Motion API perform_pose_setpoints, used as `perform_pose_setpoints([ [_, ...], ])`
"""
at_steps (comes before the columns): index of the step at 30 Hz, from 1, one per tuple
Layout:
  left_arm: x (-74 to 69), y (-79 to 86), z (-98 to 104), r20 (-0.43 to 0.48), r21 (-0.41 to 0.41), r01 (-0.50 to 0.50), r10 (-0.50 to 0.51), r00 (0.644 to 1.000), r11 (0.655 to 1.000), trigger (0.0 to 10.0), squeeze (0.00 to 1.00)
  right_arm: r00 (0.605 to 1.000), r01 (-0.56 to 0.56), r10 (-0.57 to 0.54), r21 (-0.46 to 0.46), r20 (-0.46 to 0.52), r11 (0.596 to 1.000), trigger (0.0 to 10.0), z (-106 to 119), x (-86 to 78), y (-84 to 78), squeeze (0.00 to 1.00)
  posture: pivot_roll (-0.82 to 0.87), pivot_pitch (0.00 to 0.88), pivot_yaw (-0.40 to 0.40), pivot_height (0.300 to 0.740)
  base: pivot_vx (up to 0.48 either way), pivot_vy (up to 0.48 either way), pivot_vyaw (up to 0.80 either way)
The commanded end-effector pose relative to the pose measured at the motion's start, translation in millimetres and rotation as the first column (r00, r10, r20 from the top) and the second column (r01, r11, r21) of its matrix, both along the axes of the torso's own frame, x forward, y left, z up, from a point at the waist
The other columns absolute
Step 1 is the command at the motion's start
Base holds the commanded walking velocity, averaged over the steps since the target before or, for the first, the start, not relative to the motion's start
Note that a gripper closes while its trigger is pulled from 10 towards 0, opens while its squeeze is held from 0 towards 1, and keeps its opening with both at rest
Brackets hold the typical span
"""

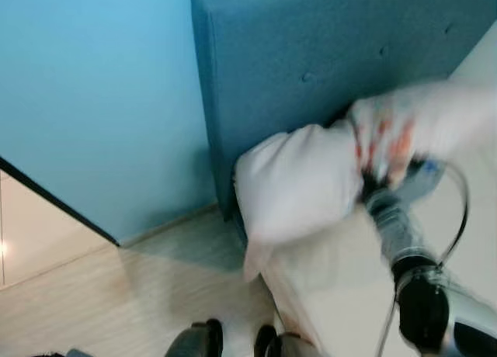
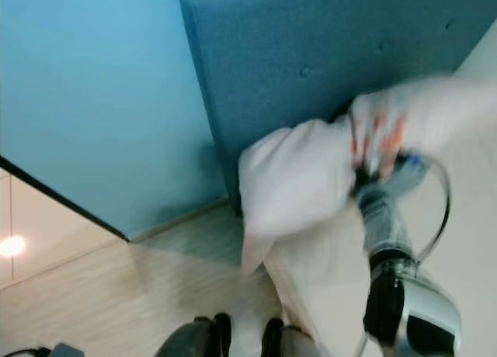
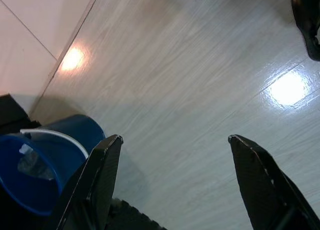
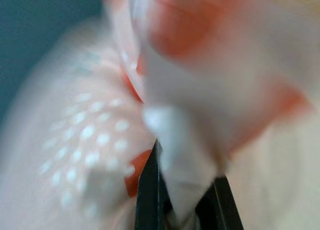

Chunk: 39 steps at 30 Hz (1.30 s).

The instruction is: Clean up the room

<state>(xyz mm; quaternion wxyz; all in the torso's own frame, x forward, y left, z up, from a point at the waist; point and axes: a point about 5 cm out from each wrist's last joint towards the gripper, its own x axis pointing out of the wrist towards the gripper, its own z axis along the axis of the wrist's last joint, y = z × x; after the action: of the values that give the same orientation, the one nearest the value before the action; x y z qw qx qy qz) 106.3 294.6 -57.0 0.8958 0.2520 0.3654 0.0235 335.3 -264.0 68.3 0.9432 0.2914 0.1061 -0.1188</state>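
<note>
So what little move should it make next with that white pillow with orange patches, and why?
Probably lower it onto the pale bed and let go. The right gripper is shut on a fold of the white, orange-patterned pillow, held blurred in front of the blue padded headboard. The left gripper hangs open over the floor.

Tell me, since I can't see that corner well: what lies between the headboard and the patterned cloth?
The plain white end of the same pillow leans against the blue headboard, beside the patterned part in the right gripper, per the eye views.
</note>
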Motion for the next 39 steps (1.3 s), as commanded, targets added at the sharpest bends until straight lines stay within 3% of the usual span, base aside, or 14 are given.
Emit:
perform_pose_setpoints([
  [1,-16.8,-2.3,-7.2,-0.064,-0.013,-0.005,0.004,0.998,1.0,10.0,0.0,0.999,0.018,-0.019,-0.017,-0.049,1.0,10.0,-8.6,-7.8,-5.8,0.0,0.25,0.381,0.009,0.74,0.0,0.0,0.0],
  [3,-16.1,-2.0,-6.5,-0.065,-0.013,-0.004,0.003,0.998,1.0,10.0,0.0,0.996,0.053,-0.054,-0.019,-0.067,0.998,10.0,-14.2,-15.9,-15.1,0.0,0.25,0.378,0.011,0.74,0.0,0.0,0.0],
  [5,-9.8,-2.1,-6.1,-0.065,-0.017,-0.008,0.007,0.998,1.0,10.0,0.0,0.99,0.114,-0.119,-0.057,-0.082,0.992,10.0,-14.9,-27.8,-37.9,0.0,0.22,0.358,0.015,0.74,0.0,0.0,0.0],
  [11,7.0,-10.3,-6.4,-0.05,-0.036,-0.006,0.005,0.999,0.999,10.0,0.0,0.982,0.163,-0.174,-0.146,-0.066,0.976,10.0,-1.3,-36.9,-69.7,0.0,0.19,0.32,0.017,0.74,0.0,0.0,0.0],
  [12,13.6,-14.6,-6.8,-0.042,-0.046,-0.003,0.001,0.999,0.999,10.0,0.0,0.979,0.176,-0.193,-0.196,-0.07,0.965,10.0,4.6,-39.4,-80.0,1.0,0.19,0.309,0.017,0.74,0.0,0.0,0.0],
  [15,28.3,-23.2,-7.4,-0.028,-0.078,0.002,-0.004,1.0,0.997,10.0,0.0,0.956,0.241,-0.277,-0.291,-0.091,0.926,10.0,15.3,-47.6,-102.4,1.0,0.17,0.275,0.013,0.74,0.0,0.0,0.0],
  [21,43.8,-25.5,-5.2,-0.014,-0.108,-0.017,0.016,1.0,0.994,10.0,0.0,0.91,0.288,-0.372,-0.366,-0.183,0.885,10.0,12.3,-61.8,-118.8,1.0,0.16,0.224,0.009,0.74,0.0,0.0,0.0],
  [25,55.3,-27.0,-3.3,-0.01,-0.144,-0.031,0.029,1.0,0.989,10.0,0.0,0.854,0.308,-0.44,-0.411,-0.278,0.858,10.0,2.9,-76.2,-127.2,1.0,0.15,0.201,0.009,0.74,0.0,0.0,0.0],
  [29,71.2,-30.8,2.1,0.017,-0.294,-0.044,0.051,0.999,0.955,10.0,0.0,0.795,0.326,-0.493,-0.435,-0.354,0.839,10.0,-8.8,-91.6,-132.0,1.0,0.14,0.152,0.005,0.74,0.0,0.0,0.0],
  [32,83.6,-31.9,8.7,0.053,-0.376,-0.034,0.058,0.997,0.926,10.0,0.0,0.806,0.332,-0.485,-0.418,-0.341,0.846,10.0,-9.8,-87.7,-127.1,1.0,0.12,0.127,0.005,0.74,0.0,0.0,0.0],
  [35,105.7,-32.3,24.0,0.124,-0.524,0.02,0.053,0.991,0.852,10.0,0.0,0.876,0.228,-0.36,-0.379,-0.323,0.897,10.0,-17.5,-65.7,-94.7,1.0,0.1,0.091,0.002,0.74,0.0,0.0,0.0],
  [36,112.1,-34.4,28.6,0.143,-0.56,0.053,0.034,0.989,0.827,10.0,0.0,0.894,0.193,-0.312,-0.352,-0.322,0.916,10.0,-22.6,-59.4,-80.5,0.5,0.09,0.077,-0.001,0.74,0.0,0.0,0.0],
  [38,118.1,-37.0,32.5,0.157,-0.587,0.084,0.011,0.987,0.805,10.0,0.0,0.907,0.166,-0.273,-0.323,-0.322,0.932,10.0,-27.3,-54.3,-67.3,0.5,0.09,0.074,-0.002,0.74,0.0,0.0,0.0],
  [39,123.7,-40.3,36.9,0.18,-0.615,0.123,-0.014,0.984,0.778,10.0,0.0,0.919,0.11,-0.212,-0.3,-0.333,0.948,10.0,-33.1,-49.3,-51.5,0.0,0.09,0.053,-0.004,0.74,0.0,0.0,-0.51],
])
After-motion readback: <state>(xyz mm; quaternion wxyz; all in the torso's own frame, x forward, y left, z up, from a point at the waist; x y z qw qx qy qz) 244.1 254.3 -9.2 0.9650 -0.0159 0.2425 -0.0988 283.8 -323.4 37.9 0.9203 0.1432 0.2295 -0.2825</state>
